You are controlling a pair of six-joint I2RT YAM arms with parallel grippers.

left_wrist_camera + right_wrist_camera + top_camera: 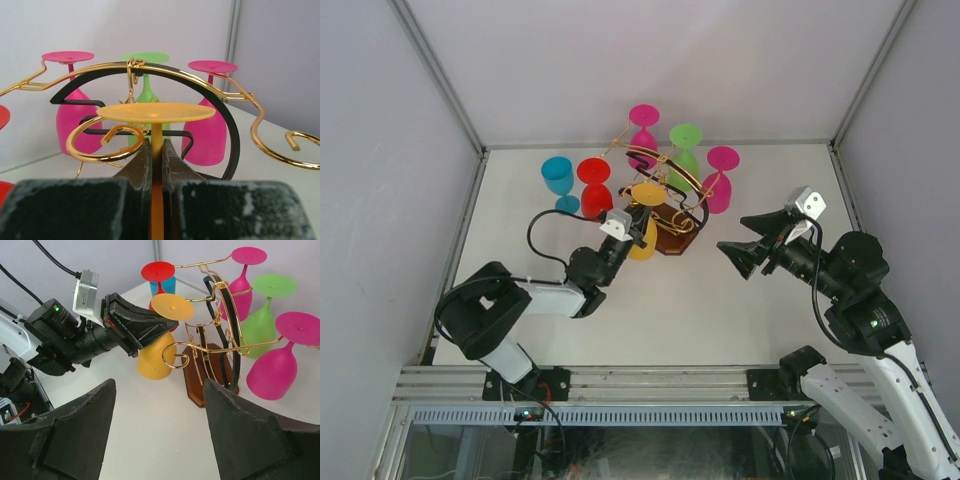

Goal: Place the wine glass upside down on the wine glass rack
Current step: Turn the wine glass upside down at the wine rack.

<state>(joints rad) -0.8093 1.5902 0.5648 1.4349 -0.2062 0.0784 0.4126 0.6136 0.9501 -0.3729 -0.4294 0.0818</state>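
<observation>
The left gripper (pixel 156 150) is pinching the thin stem of the yellow wine glass (pixel 156 112), its jaws drawn almost together with only the stem between them. The glass is hanging inverted, flat foot up and bowl down, at the near-left side of the wine glass rack (pixel 675 240). Its foot is sitting just above a curled scroll end (pixel 70 142); whether they are touching I cannot tell.

The right gripper (pixel 159 387) is hovering well apart to the right of the rack, fingers spread wide and gripping nothing. A broad stretch of white table (pixel 720 310) is lying open between the rack and the near edge. The far side is crowding up: two magenta glasses (pixel 272 372) and a green glass (pixel 260 325) are hanging foot-up from the rack's arms, close to the pale walls (pixel 660 60) at the table's far edge. A red glass (pixel 595 198) is hanging foot-up from the rack and a blue glass (pixel 558 175) is standing just left of the rack, near the left arm.

The glasses are showing smooth, opaque, glossy surfaces with round disc feet and tapered bowls. The rack is rising as thin polished gold wire bent into S-curves, around a flat black loop (pixel 227 125), from a dark brown wooden base (pixel 196 381). The gripper fingers are looking matte black and grainy
</observation>
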